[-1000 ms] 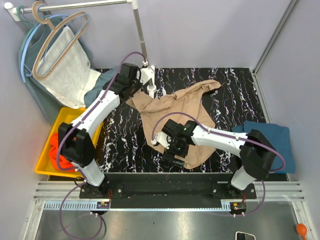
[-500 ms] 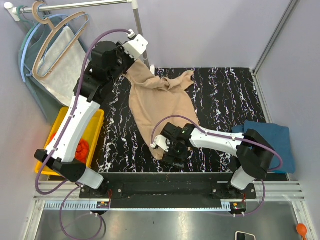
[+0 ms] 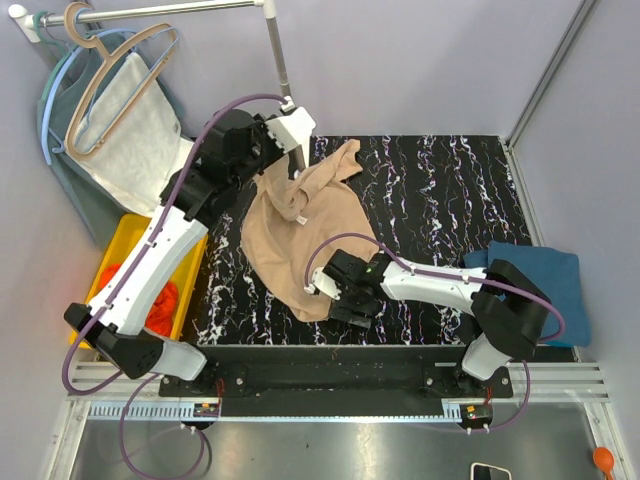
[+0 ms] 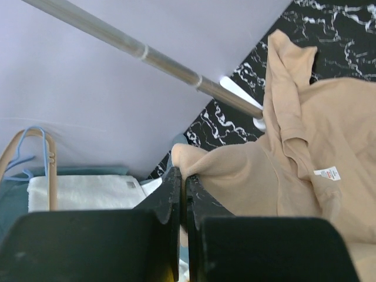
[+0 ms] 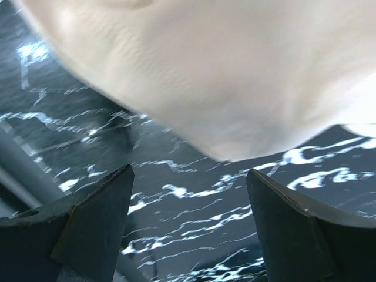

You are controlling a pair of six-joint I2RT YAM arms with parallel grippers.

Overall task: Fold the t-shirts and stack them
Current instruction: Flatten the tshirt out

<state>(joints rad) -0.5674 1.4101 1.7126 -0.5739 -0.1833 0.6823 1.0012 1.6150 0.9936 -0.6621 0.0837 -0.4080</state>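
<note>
Beige-tan t-shirt lies bunched on the table just right of the yellow bin, one edge pinched in the closed left gripper. Right gripper gapes wide, empty, at the hem farthest from the bin. That thin pinch could slip if pulled hard. The left wrist view shows the pinch; overhead shows it too.

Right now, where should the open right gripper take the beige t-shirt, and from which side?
Probably the rounded near edge of the beige t-shirt, flat on the table just ahead of the right gripper. Come in low from the near right, one finger sliding under. The left gripper pinches the far corner.
</note>
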